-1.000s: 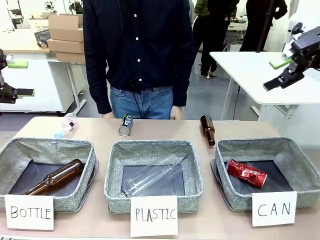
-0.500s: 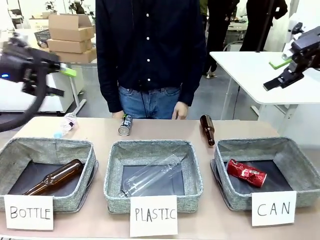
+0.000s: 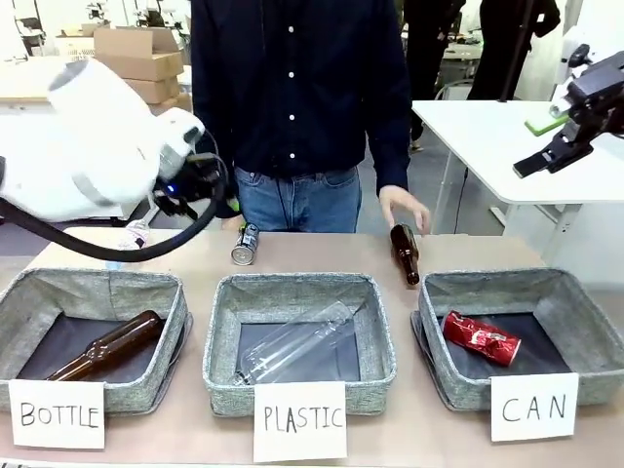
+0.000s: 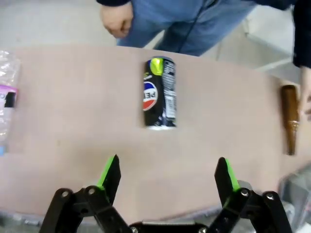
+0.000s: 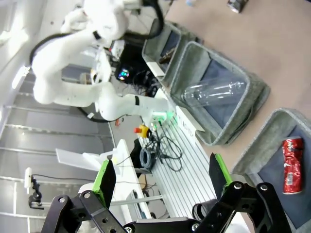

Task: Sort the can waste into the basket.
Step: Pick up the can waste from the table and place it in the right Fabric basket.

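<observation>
On the front camera my left arm point(image 3: 107, 146) hangs over the left half of the table point(image 3: 322, 255), its wrist just up and left of the black can point(image 3: 245, 244). That can lies on its side on the bare tabletop near the far edge, outside every basket, and from here I cannot tell how the fingers stand. The red can point(image 3: 481, 337) lies inside the CAN basket point(image 3: 585, 322) at the right. The person's hand point(image 3: 405, 207) hovers just above a brown glass bottle point(image 3: 405, 253) lying by that basket's far left corner. My right gripper point(image 3: 541, 144) sits high at the right, jaws spread and empty. On the left wrist camera my left gripper point(image 4: 167, 177) is released wide with nothing in it, and the black can, a Pepsi, lies ahead of the fingertips, apart from them. A crumpled clear plastic bottle point(image 4: 6, 107) sits at the picture's left edge and the brown bottle at its right edge. On the right wrist camera the green-padded fingers stand wide apart and empty, well above the table. The red can rests on the dark floor of its basket, and a clear bottle point(image 5: 214, 94) lies in the neighbouring basket
</observation>
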`<state>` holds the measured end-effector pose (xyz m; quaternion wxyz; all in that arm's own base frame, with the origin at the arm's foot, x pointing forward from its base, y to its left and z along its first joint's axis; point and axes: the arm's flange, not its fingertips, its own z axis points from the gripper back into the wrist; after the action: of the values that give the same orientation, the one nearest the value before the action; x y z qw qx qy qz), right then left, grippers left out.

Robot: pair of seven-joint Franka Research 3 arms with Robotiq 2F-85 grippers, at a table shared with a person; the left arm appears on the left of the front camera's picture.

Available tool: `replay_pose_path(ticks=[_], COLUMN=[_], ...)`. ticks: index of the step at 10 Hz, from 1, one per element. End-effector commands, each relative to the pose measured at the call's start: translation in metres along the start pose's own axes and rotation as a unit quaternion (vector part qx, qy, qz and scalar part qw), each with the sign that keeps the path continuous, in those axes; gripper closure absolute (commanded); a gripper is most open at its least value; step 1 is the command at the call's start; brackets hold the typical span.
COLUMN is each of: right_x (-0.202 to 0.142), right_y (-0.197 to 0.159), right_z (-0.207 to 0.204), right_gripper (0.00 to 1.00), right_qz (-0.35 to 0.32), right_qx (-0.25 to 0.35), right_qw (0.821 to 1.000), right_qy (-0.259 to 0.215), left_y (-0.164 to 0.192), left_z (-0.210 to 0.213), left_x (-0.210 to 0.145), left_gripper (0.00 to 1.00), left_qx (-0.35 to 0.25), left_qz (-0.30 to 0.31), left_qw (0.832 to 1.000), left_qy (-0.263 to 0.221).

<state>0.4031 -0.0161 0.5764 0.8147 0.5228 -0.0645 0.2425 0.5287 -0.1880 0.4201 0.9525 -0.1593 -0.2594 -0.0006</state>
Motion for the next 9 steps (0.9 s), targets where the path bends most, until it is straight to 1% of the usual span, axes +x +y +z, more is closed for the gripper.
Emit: replay_pose_path(ticks=[1, 3, 4, 5, 6, 7, 9], right_x=[-0.002, -0.002, -0.002, -0.002, -0.002, -0.002, -0.002], right_y=[0.000, 0.000, 0.000, 0.000, 0.000, 0.000, 0.000], right_z=[0.002, 0.002, 0.002, 0.002, 0.002, 0.002, 0.002], right_gripper=[0.00, 0.00, 0.00, 0.00, 0.00, 0.00, 0.00], right_qz=[0.009, 0.009, 0.009, 0.009, 0.009, 0.009, 0.009], right_qx=[-0.002, -0.002, -0.002, -0.002, -0.002, -0.002, -0.002], right_qw=[1.000, 1.000, 1.000, 1.000, 1.000, 1.000, 1.000], right_qy=[0.006, 0.006, 0.006, 0.006, 0.006, 0.006, 0.006], left_y=[0.001, 0.001, -0.004, -0.008, -0.016, -0.025, -0.035], left_z=[0.032, 0.032, -0.003, -0.031, -0.058, -0.080, -0.117], left_x=[0.003, 0.003, 0.001, 0.001, 0.004, 0.006, 0.012], left_gripper=[0.00, 0.00, 0.00, 0.00, 0.00, 0.00, 0.00], left_qx=[-0.029, -0.029, -0.005, 0.001, 0.007, 0.017, 0.058], left_qz=[-0.003, -0.003, 0.005, 0.011, 0.019, 0.011, 0.009], left_qw=[1.000, 1.000, 1.000, 0.999, 0.998, 0.997, 0.997], left_qy=[0.006, 0.006, 0.001, 0.045, 0.058, 0.075, 0.054])
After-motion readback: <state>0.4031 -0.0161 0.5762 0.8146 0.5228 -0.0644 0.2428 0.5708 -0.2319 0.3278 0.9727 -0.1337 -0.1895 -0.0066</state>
